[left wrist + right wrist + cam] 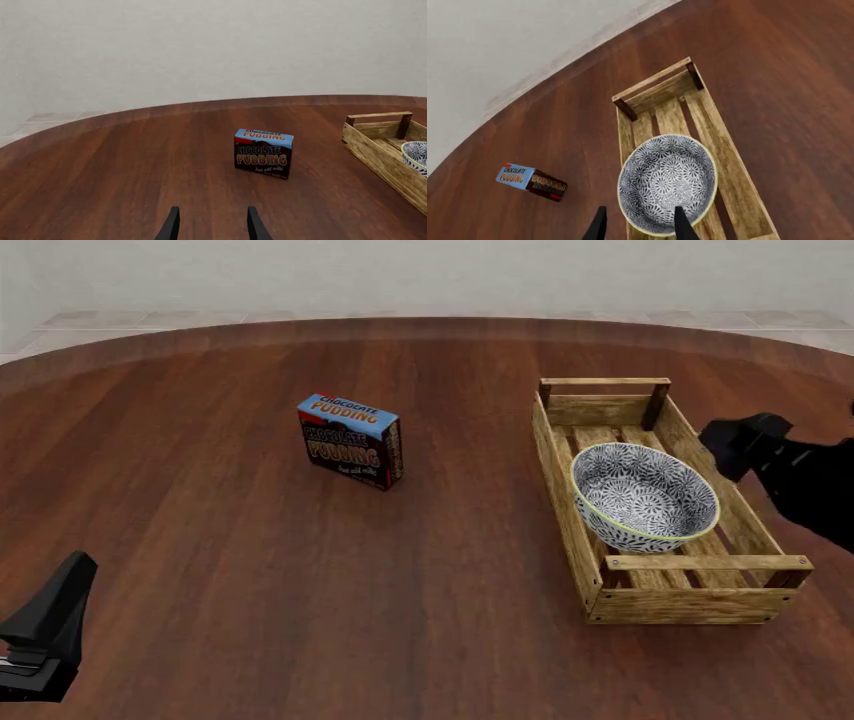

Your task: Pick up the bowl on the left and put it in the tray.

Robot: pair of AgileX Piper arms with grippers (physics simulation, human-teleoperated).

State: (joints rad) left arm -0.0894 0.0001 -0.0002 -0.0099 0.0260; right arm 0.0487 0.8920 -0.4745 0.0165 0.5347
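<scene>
Inside the tray (pixel 571 502) on the surface's right, the bowl (pixel 645 496) sits placed; the right pincer (pixel 638 225) hangs released above it, so nothing seems left but backing away.

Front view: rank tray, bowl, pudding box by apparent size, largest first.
1. tray, the long slatted crate, clearly the largest.
2. bowl, sitting inside the tray and filling most of its width.
3. chocolate pudding box, smallest; it stands somewhat farther from the camera, but the gap in size looks too big for that to matter.
</scene>
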